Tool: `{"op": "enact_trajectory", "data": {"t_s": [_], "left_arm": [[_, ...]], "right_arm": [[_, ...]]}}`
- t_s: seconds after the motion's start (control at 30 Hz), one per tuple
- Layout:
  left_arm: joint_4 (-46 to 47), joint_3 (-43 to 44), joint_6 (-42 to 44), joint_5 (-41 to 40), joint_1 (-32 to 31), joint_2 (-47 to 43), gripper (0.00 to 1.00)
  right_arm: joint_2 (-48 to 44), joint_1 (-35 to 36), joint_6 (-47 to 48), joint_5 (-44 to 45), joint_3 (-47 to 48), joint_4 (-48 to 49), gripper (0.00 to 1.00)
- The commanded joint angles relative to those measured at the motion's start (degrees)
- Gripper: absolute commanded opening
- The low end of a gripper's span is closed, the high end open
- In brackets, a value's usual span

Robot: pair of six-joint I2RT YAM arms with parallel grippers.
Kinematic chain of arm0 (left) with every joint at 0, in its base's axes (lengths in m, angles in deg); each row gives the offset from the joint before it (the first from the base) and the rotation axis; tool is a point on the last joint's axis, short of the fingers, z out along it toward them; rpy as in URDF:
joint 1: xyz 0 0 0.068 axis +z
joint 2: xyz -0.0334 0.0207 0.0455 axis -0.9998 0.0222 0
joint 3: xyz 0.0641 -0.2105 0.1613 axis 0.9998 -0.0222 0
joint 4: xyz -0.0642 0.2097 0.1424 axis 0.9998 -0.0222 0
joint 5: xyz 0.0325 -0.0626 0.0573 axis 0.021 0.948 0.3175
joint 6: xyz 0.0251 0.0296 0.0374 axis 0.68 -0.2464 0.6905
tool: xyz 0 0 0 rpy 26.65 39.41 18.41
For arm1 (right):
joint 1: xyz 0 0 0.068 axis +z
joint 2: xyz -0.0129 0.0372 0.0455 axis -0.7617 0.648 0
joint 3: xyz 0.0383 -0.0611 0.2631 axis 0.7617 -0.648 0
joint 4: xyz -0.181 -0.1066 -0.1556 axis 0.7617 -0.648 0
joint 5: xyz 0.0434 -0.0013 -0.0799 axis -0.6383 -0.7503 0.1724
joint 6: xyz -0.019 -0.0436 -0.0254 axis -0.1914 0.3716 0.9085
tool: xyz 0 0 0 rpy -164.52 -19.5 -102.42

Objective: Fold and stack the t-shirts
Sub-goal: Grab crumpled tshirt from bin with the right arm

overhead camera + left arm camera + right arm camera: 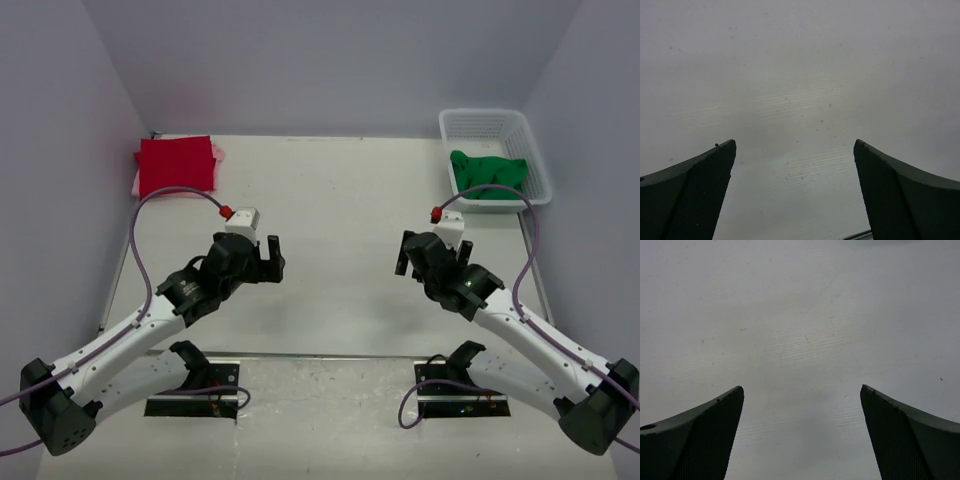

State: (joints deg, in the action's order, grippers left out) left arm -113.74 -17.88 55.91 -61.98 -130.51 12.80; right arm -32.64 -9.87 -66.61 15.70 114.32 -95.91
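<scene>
The green t-shirt (487,173) lies crumpled inside the white mesh basket (478,119) at the upper right of the overhead view, unfolded. At the upper left, the red t-shirt (177,166) sits folded flat on the worktop (330,200), with the pink t-shirt (219,153) showing only as edges beneath it, so that pair looks already stacked. The left arm (150,320) and the right arm (520,325) hover over the bare middle of the worktop, well apart from every shirt. Both wrist views show their jaws spread wide with nothing between them. The step in hand seems to be fetching the last shirt. That likely calls for the right arm to reach into the basket, pinch the green cloth and bring it to the centre for spreading.
</scene>
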Motion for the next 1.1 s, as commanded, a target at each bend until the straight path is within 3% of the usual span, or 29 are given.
{"op": "enact_trajectory", "data": {"t_s": [0.0, 0.1, 0.17, 0.2, 0.4, 0.67, 1.07], "left_arm": [[2.0, 0.2, -0.6, 1.7, -0.2, -0.2, 1.00], [2.4, 0.5, -0.3, 3.0, -0.2, -0.3, 1.00], [3.1, 0.1, 0.0, 3.4, -0.3, -0.8, 1.00], [3.1, 0.0, 0.0, 3.8, -0.2, -1.1, 1.00], [3.4, -0.6, 0.4, 5.5, -0.2, -2.9, 1.00], [3.7, 0.2, 2.6, 4.0, -0.2, -3.1, 1.00], [7.2, 0.3, 3.6, 6.0, -0.3, 0.3, 1.00]], "right_arm": [[-0.2, 0.2, -0.9, 2.9, 2.9, 1.9, 0.99], [2.5, -2.8, 2.5, 6.1, 8.5, 3.2, 0.99], [5.8, -8.7, 5.2, 3.6, 11.8, 3.9, 0.99], [7.8, -15.1, 6.1, -0.4, 14.9, 4.1, 0.99], [26.8, -28.5, 15.1, -4.5, 29.8, 7.0, 0.95], [47.3, -35.3, 20.8, -9.4, 45.1, 8.1, 0.84], [62.6, -42.6, 23.7, -10.8, 60.8, 7.8, 0.81]]}}
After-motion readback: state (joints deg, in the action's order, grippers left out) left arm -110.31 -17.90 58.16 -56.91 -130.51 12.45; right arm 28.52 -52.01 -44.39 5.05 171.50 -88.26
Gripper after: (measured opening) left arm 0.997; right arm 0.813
